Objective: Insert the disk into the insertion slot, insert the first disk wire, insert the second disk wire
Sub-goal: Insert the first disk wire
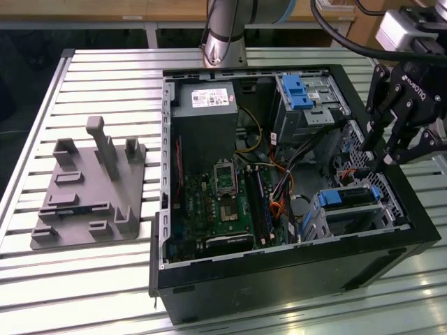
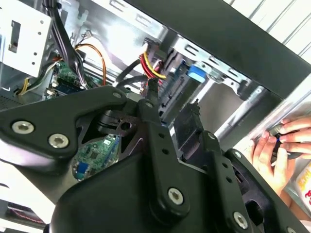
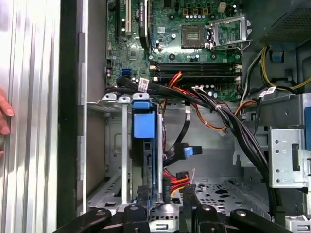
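My gripper hangs at the case rim, 3 o'clock in the exterior view; clenched or released, I cannot tell. The disk sits in the slot at 4 o'clock. Wire step, I think: keep the plug of the red-yellow wires square to the disk, go slow, no force

Wears matte black on the linkage gripper, dotted with silver screws, plus a silver-grey tubular arm and thick black cable.
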Robot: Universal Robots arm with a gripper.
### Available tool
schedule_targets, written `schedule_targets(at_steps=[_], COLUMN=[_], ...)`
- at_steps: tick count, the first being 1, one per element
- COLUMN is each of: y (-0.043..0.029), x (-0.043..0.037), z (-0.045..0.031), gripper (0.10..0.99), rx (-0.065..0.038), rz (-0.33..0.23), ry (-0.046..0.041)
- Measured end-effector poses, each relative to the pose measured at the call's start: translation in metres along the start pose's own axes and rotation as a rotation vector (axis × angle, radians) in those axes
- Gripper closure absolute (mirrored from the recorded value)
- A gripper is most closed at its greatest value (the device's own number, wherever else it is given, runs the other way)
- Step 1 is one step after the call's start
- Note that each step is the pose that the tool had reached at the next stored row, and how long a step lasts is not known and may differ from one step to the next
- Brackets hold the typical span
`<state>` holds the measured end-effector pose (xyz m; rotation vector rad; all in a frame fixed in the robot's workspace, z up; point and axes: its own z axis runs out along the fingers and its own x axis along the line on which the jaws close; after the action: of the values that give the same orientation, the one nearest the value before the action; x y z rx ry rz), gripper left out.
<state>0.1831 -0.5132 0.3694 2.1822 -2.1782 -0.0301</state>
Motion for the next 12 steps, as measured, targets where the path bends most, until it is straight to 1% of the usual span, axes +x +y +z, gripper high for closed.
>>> schedule_targets(at_steps=[1, 3, 5, 8, 10, 12], y=[-0.0001, -0.0002, -0.0005, -0.0006, -0.0004, -0.0004], x=[-0.0026, -0.0046, -0.0049, -0.005, -0.0051, -0.0051], z=[0.0011, 0.0043, 0.0076, 0.0112, 0.0134, 0.0154], gripper=[0.671, 0.671, 0.671, 0.671, 0.671, 0.671], rx=[0.0, 0.0, 0.003, 0.011, 0.016, 0.019], rz=[0.0, 0.001, 0.001, 0.001, 0.002, 0.002], ry=[0.0054, 0.0123, 0.0143, 0.0169, 0.02, 0.026])
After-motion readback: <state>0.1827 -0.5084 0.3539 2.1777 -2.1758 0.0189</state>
